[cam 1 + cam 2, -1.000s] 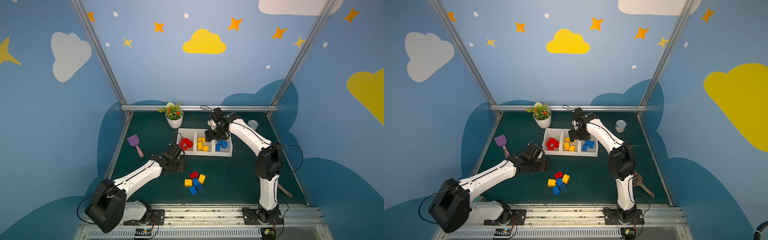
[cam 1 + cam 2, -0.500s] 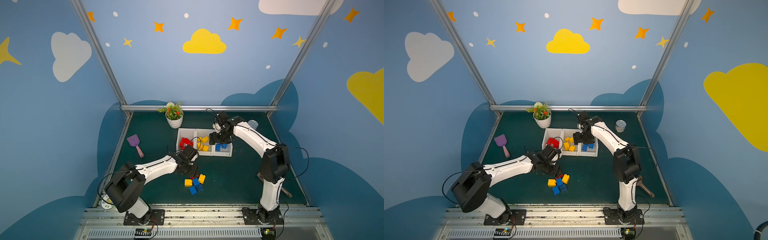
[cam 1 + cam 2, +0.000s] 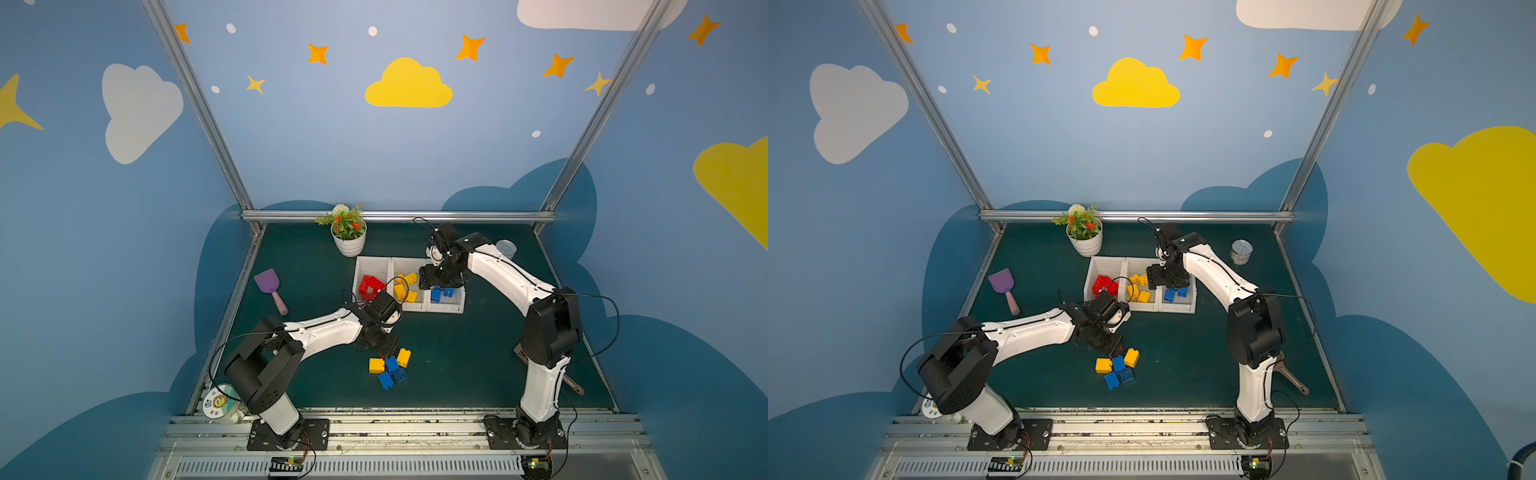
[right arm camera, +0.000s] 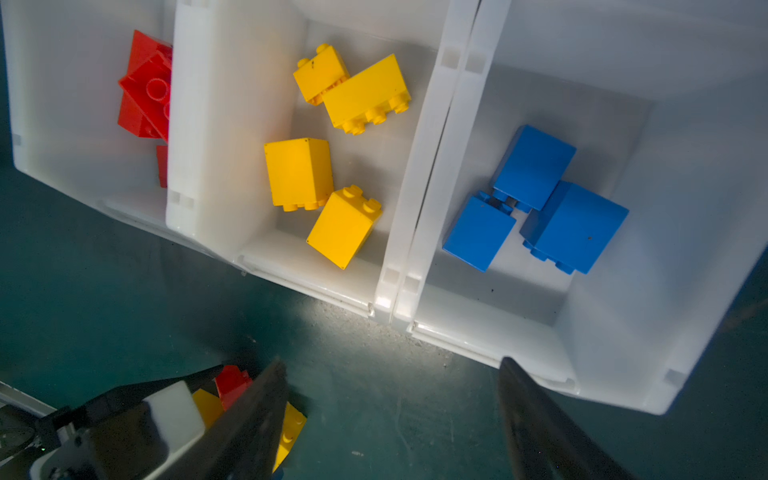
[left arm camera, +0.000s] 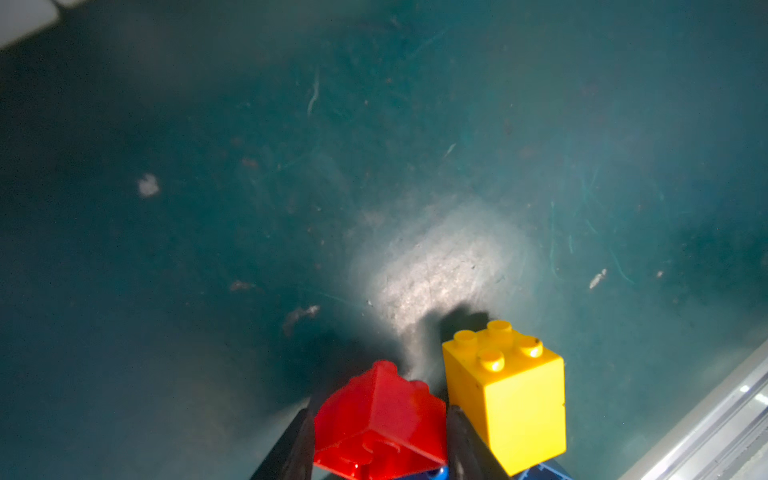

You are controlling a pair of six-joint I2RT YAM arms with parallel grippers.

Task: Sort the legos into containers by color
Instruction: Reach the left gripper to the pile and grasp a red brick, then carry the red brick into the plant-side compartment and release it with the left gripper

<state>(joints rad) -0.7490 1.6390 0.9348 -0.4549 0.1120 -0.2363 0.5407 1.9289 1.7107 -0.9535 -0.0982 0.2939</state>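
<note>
The left end effector [image 5: 381, 413] was clenched on one red lego [image 5: 374, 419], with a dark finger pressing each side of it, low over the green surface [image 5: 374, 166]. Whether this brick was lifted off the surface or only touching it was not clear to me from such a close view. Just beside it lay a yellow lego [image 5: 511, 395], on its side with its studs facing sideways. In both top views this end effector was at the edge of the loose legos [image 3: 392, 365], a small pile of yellow and blue bricks lying apart from the bins. The right end effector [image 4: 390, 415] hung above the containers [image 4: 419, 174], fingers wide apart and nothing between them. In the three joined white bins lay red legos [image 3: 371, 286] in the left one, yellow legos [image 3: 405, 286] in the middle one and blue legos [image 3: 441, 294] in the right one.
</note>
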